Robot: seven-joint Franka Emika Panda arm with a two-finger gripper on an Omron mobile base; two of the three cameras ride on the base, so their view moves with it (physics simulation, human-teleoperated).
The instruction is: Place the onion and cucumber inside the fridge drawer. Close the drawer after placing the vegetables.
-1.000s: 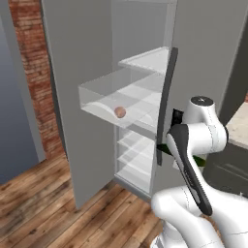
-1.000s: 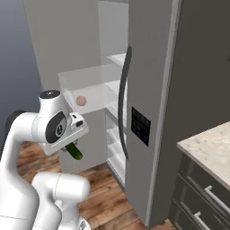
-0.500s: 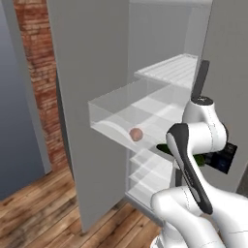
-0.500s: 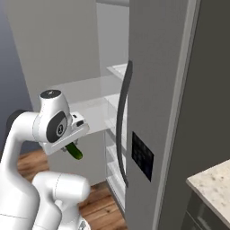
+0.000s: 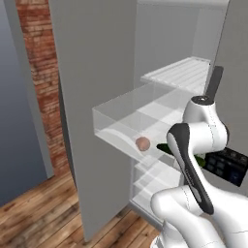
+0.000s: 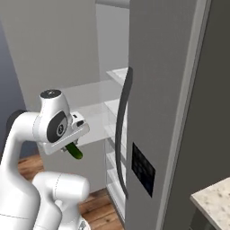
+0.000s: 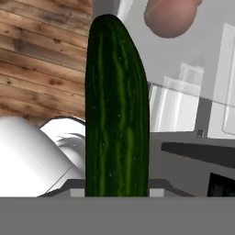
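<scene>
The dark green cucumber [image 7: 117, 114] stands lengthwise in the hand view, with my gripper [image 6: 72, 144] shut on its lower end. In the right base view the cucumber [image 6: 74, 152] sticks down and out from the hand, just in front of the pulled-out fridge drawer [image 6: 92, 112]. The clear fridge drawer [image 5: 116, 114] juts out of the grey fridge, and the reddish-brown onion [image 5: 142, 143] lies inside it near the front right. The onion [image 7: 170, 18] also shows past the cucumber's tip. My arm hides most of the cucumber [image 5: 163, 147] in the left base view.
The open grey fridge door [image 5: 92, 97] stands left of the drawer. The other door [image 6: 157, 112] with a dark handle [image 6: 121, 134] is on the right. White ribbed shelves [image 5: 181, 72] sit above and below the drawer. A brick wall [image 5: 41, 72] and a counter corner [image 6: 215, 197] flank the scene.
The whole picture has shifted: the base has driven closer to the fridge, so drawer and onion loom larger. The gripper still holds the cucumber, now nearer the drawer front.
</scene>
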